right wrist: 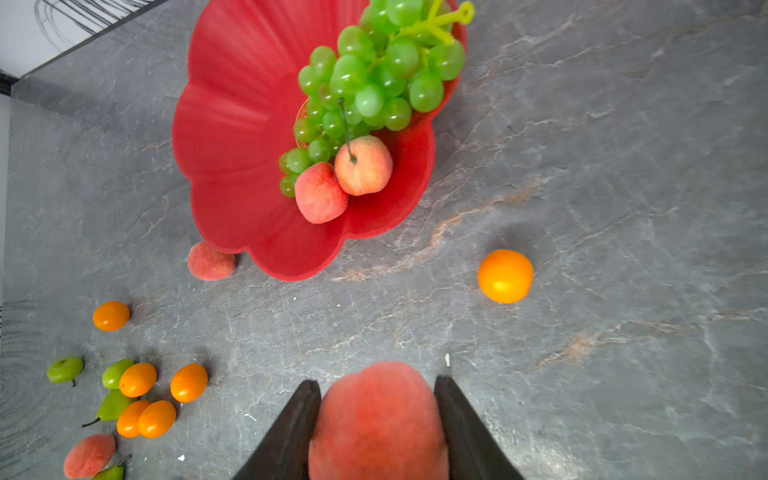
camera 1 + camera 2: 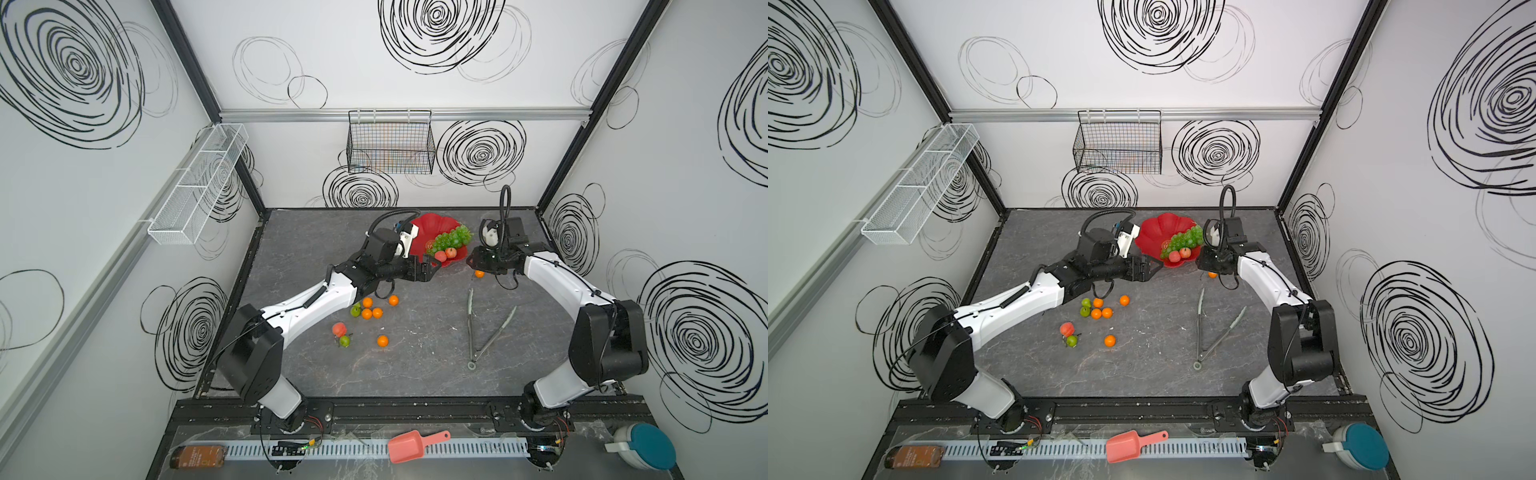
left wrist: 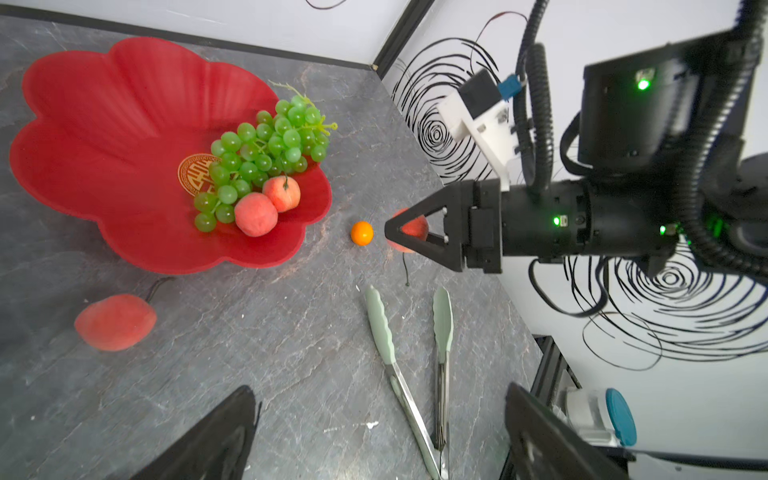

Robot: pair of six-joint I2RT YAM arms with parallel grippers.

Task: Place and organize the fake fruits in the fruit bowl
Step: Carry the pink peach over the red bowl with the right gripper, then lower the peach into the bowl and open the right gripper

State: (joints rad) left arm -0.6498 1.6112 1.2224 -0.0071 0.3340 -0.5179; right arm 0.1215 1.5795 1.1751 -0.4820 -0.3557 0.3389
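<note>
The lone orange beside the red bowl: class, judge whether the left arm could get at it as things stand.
Probably yes. The left claw is open and empty, with bare table between it and the orange; only the right claw, gripping a peach beside it, crowds the approach.

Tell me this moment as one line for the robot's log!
right hand: shut on peach | left hand: open, empty | bowl: grapes, two peaches | table: oranges, pears, other peaches

My left gripper (image 2: 432,268), jaws spread, sits at the near rim of the glossy red flower-shaped plastic bowl (image 2: 432,227); translucent green grape bunch (image 2: 453,237) and two pink-red peaches (image 2: 450,252) inside. Loose on my grey table (image 2: 415,365): small round plastic oranges (image 2: 366,314), green pears (image 2: 355,311).
</note>
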